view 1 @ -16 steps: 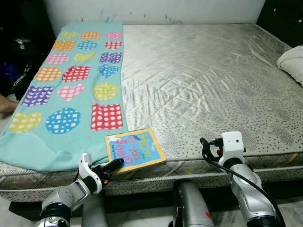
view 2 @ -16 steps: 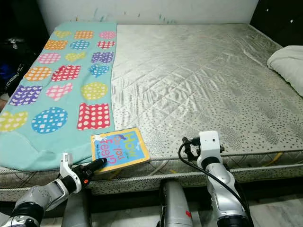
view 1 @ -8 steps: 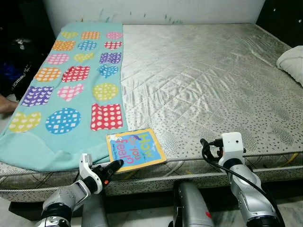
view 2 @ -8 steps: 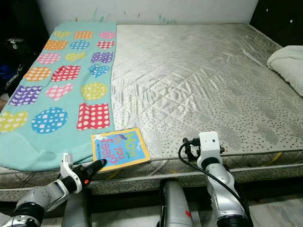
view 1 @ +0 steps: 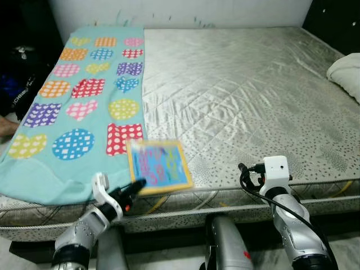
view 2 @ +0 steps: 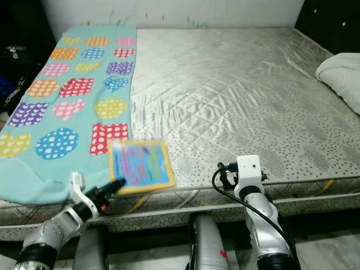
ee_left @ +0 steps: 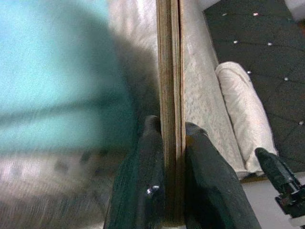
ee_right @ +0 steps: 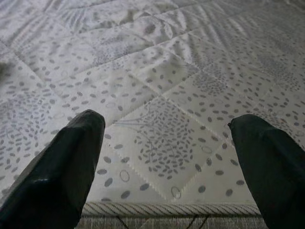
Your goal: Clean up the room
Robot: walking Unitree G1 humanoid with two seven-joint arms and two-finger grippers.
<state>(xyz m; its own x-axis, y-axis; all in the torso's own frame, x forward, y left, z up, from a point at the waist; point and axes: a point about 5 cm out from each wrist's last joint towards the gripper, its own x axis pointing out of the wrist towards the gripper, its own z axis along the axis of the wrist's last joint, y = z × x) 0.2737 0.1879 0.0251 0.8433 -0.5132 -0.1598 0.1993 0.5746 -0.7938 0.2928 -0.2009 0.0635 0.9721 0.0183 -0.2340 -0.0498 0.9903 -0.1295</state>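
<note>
Where the bed's [view 1: 236, 107] near edge meets the robot, the left hand [view 1: 134, 188] pinches the near edge of a yellow-bordered picture book [view 1: 159, 166], whose cover is blurred. Seen along the left wrist, both black fingers [ee_left: 143, 186] press against the book's [ee_left: 169, 95] two faces. To the right, the right hand [ee_right: 171, 176] hovers at the mattress edge with its fingers [ee_right: 62, 167] spread wide and nothing between them. Beyond the book, a turquoise blanket [view 1: 84, 95] patterned with dotted hearts, circles and squares covers the bed's left strip. Silvery quilted mattress stretches across the rest. Farther right lies a white pillow [view 1: 346, 73]. Dark floor and clutter border the bed's left side.
</note>
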